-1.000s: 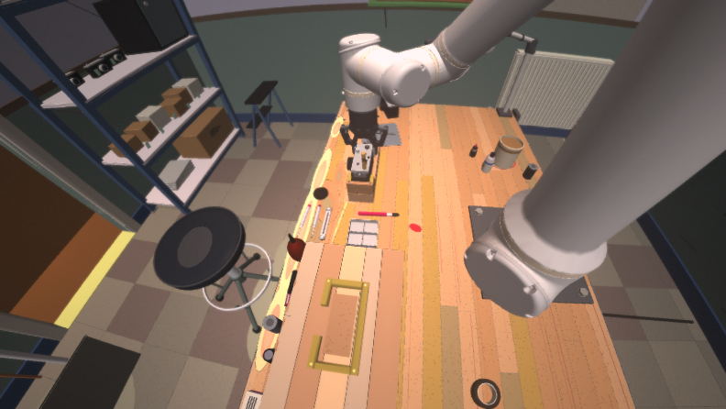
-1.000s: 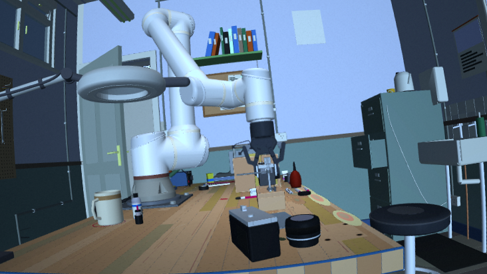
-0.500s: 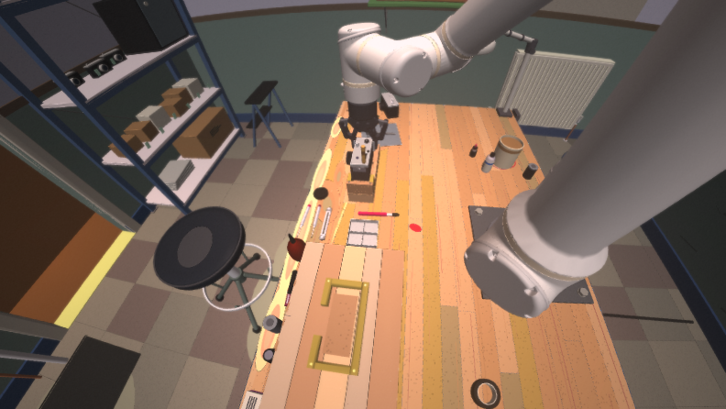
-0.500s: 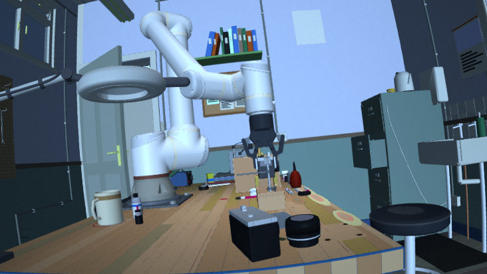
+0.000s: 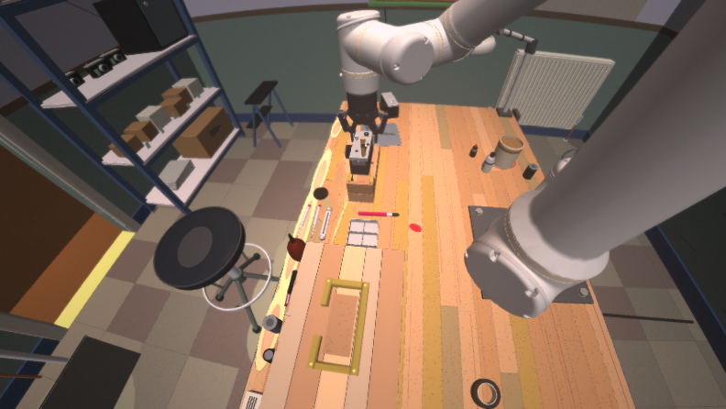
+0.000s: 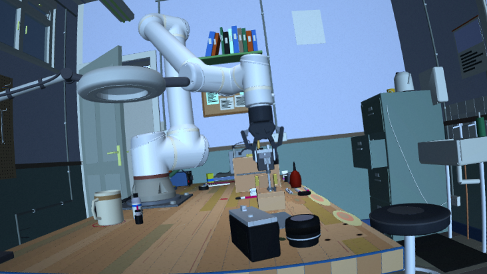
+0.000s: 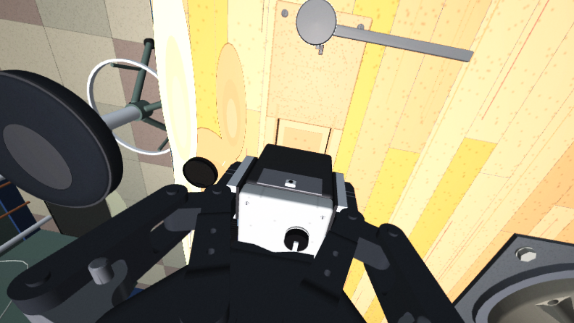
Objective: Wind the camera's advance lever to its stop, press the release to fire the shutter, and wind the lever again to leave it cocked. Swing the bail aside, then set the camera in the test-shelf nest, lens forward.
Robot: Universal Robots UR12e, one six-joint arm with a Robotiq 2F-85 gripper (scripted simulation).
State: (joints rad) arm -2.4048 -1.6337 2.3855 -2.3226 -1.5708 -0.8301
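The camera (image 7: 286, 200), a black body with a silver top plate and a round knob, is in my grip, lifted above a small wooden block (image 5: 361, 189) near the bench's left edge. My gripper (image 5: 363, 133) is closed on the camera's two sides and points straight down; seen from the second side camera the camera (image 6: 265, 160) hangs above the block (image 6: 271, 200). The test-shelf nest (image 5: 343, 327), a brass-framed recess in a raised plank shelf, lies at the near end of the bench. A thin bail rod (image 7: 401, 41) with a round disc end lies across the plank below me.
Behind the work stand a black camera body (image 6: 255, 233) and a loose lens (image 6: 302, 230) at the bench's far end. A red pen (image 5: 378, 214), a tile pad (image 5: 364, 233), a lens cap (image 5: 320, 193) and small tubes lie between block and nest. A stool (image 5: 199, 248) stands beside the bench.
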